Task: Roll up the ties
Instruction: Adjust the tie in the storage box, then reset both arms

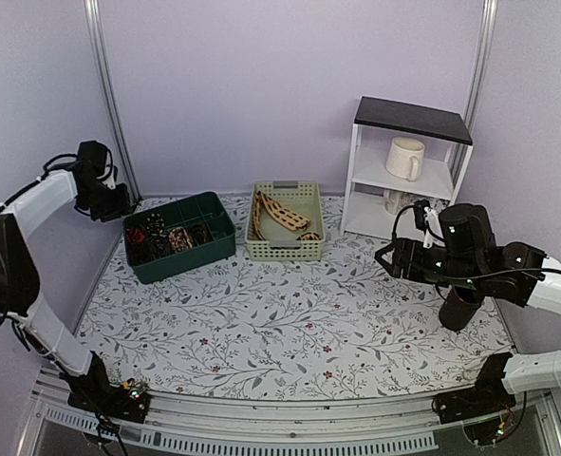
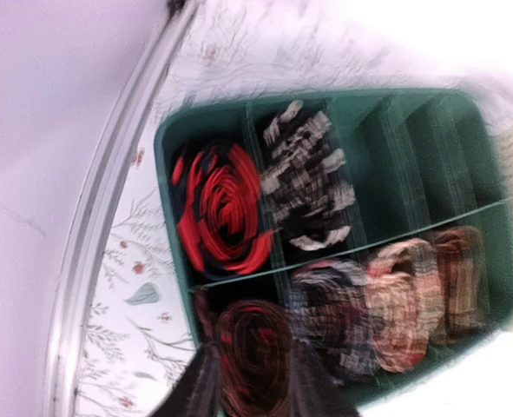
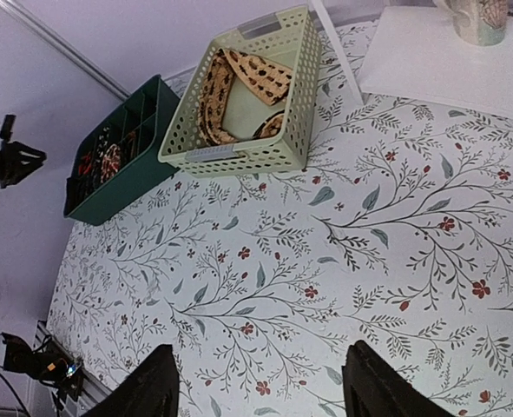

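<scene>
Several rolled ties sit in the compartments of a green bin (image 2: 163,152): a red coil (image 2: 226,208), a black-and-white one (image 2: 308,174) and a dark red one (image 2: 254,347). My left gripper (image 2: 252,395) hangs above the bin's left end (image 1: 119,201). Its fingers stand apart, and the dark red coil shows between them, lying in its compartment. This view is blurred. An unrolled beige tie with dark marks (image 1: 278,214) lies in the beige basket (image 1: 285,249), also seen from the right wrist (image 3: 252,74). My right gripper (image 3: 260,391) is open over bare tablecloth at the right (image 1: 386,256).
A black cup (image 1: 458,309) stands under my right arm. A white shelf (image 1: 408,166) with a mug (image 1: 405,157) is at the back right. The green bin (image 1: 180,256) and the basket stand side by side at the back. Metal posts run along the walls.
</scene>
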Motion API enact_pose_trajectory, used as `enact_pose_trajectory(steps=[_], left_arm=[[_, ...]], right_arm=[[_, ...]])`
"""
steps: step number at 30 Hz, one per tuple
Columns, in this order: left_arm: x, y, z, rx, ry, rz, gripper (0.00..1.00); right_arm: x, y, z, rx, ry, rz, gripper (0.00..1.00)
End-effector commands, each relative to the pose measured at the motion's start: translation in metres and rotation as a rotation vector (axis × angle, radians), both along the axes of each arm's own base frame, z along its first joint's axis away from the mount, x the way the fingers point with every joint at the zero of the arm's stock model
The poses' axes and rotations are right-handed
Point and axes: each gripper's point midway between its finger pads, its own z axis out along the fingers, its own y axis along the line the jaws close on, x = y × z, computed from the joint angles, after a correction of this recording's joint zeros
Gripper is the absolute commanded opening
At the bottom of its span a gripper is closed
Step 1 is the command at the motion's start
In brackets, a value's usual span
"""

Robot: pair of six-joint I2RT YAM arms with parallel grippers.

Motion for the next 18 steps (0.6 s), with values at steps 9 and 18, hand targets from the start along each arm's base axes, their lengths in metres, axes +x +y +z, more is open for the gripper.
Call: enact_pose_trajectory(steps=[9,18], left_arm=[[-0.071,-0.109,0.146,-0.260,-0.489,-0.391,0.99],[-0.147,-0.192,0.145,-0.579,-0.613,-0.615,0.99]], right_arm=[[0.019,-0.025,0.024,-0.038,-0.035,-0.180,1.00],[0.021,0.001,0.047,0.055,-0.062,-0.087,1.00]])
